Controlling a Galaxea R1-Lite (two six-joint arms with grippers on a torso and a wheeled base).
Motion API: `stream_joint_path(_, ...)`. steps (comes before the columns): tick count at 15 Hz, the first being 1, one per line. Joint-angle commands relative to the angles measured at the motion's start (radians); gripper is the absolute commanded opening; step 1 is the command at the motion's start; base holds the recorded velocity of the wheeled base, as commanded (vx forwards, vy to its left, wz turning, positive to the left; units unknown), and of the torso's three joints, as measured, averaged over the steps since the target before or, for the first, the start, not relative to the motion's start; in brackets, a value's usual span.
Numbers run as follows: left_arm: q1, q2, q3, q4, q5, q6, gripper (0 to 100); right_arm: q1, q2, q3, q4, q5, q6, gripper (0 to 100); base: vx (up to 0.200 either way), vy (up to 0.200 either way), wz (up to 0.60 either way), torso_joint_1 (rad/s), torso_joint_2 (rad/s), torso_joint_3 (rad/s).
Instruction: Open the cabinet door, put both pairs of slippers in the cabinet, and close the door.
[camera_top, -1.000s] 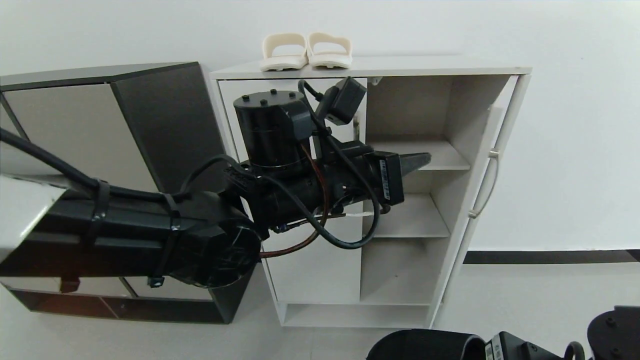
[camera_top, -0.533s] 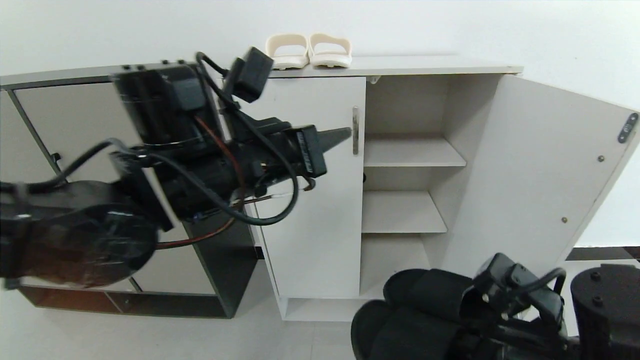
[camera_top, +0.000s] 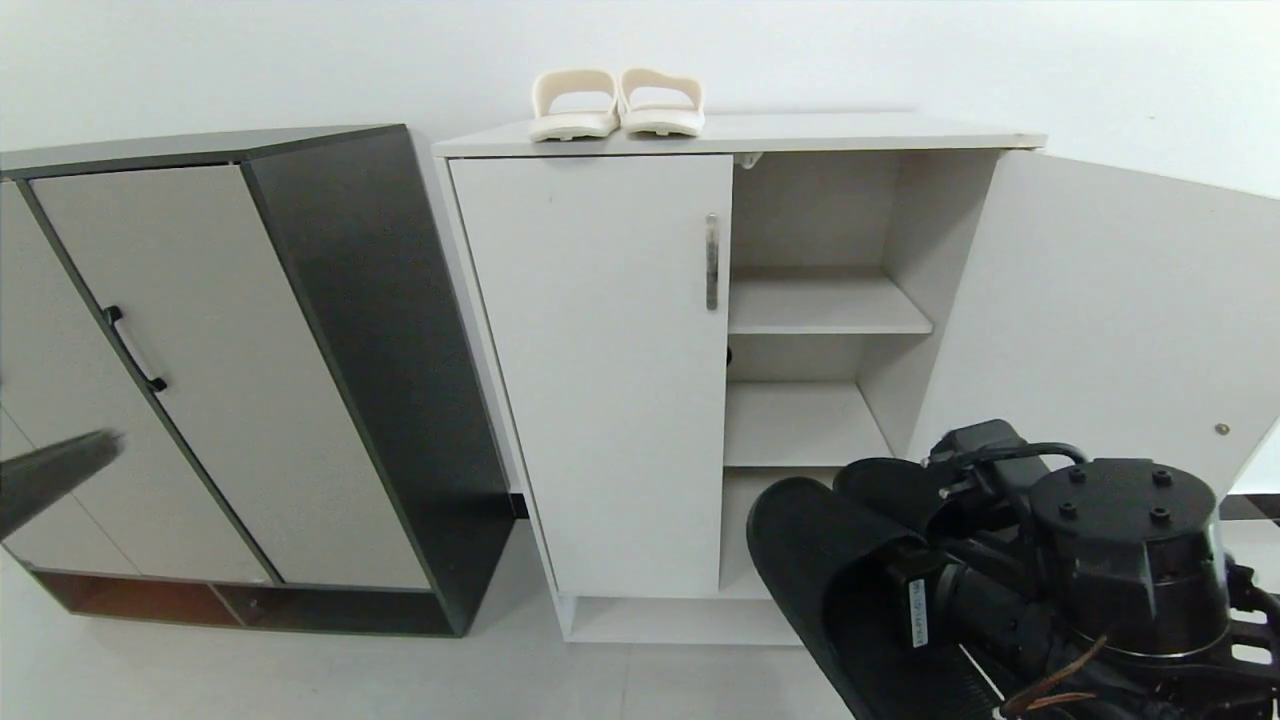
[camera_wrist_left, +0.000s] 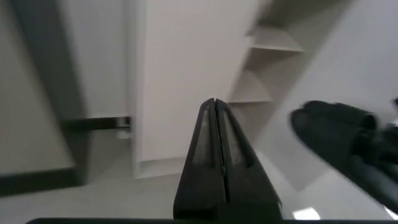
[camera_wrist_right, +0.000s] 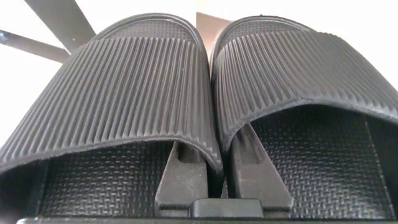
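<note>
White cabinet stands against a plain white wall on a pale grey floor. Its right door is swung wide; bare shelves show inside. The left door is flush, with a metal handle at its inner edge.

Cream slippers sit side by side on the cabinet top.

Dark cabinet is just beside the white one on the left, doors closed.

Right gripper is low in front of the open compartment. Its fingers are narrow, one under each strap, pinching the black slippers together — the pair is off the floor, outside the cabinet.

Left gripper is out to the left, before the dark cabinet — fingers pressed together, nothing between them.
</note>
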Motion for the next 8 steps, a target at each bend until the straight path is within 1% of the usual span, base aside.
stream_joint_path(1, 0.367, -0.545, 0.329, 0.179, 0.085, 0.111, 0, -0.003, 0.01, 0.002, -0.001, 0.0, -0.001, 0, 0.0, 0.0, 0.0, 0.0, 0.0, 0.0)
stream_joint_path(2, 0.415, -0.628, 0.401, 0.179, 0.069, 0.13, 0, -0.003, 0.01, 0.009, -0.001, 0.0, -0.001, 0, 0.0, 0.0, 0.0, 0.0, 0.0, 0.0)
stream_joint_path(3, 0.407, -0.642, 0.475, 0.162, 0.062, 0.131, 0, -0.003, 0.018, 0.011, -0.001, 0.0, -0.001, 0, 0.0, 0.0, 0.0, 0.0, 0.0, 0.0)
stream_joint_path(4, 0.381, -0.659, 0.527, 0.117, 0.052, 0.131, 0, -0.003, 0.028, 0.016, -0.002, 0.001, -0.001, 0, 0.0, 0.0, 0.0, 0.0, 0.0, 0.0)
stream_joint_path(5, 0.354, -0.696, 0.574, 0.099, 0.016, 0.139, 0, -0.003, 0.038, 0.016, -0.004, 0.001, -0.001, 0, 0.0, 0.0, 0.0, 0.0, 0.0, 0.0)
stream_joint_path(6, 0.355, -0.699, 0.593, 0.078, -0.029, 0.141, 0, -0.003, 0.041, 0.014, -0.005, 0.003, 0.001, 0, 0.0, 0.0, 0.0, 0.0, 0.0, 0.0)
stream_joint_path(7, 0.357, -0.705, 0.617, 0.004, -0.164, 0.133, 0, 0.0, 0.045, 0.013, -0.005, 0.007, 0.004, 0, 0.0, 0.0, 0.0, 0.0, 0.0, 0.0)
stream_joint_path(8, 0.357, -0.705, 0.62, -0.005, -0.21, 0.154, 0, 0.001, 0.053, 0.011, -0.007, 0.011, 0.005, 0, 0.0, 0.0, 0.0, 0.0, 0.0, 0.0)
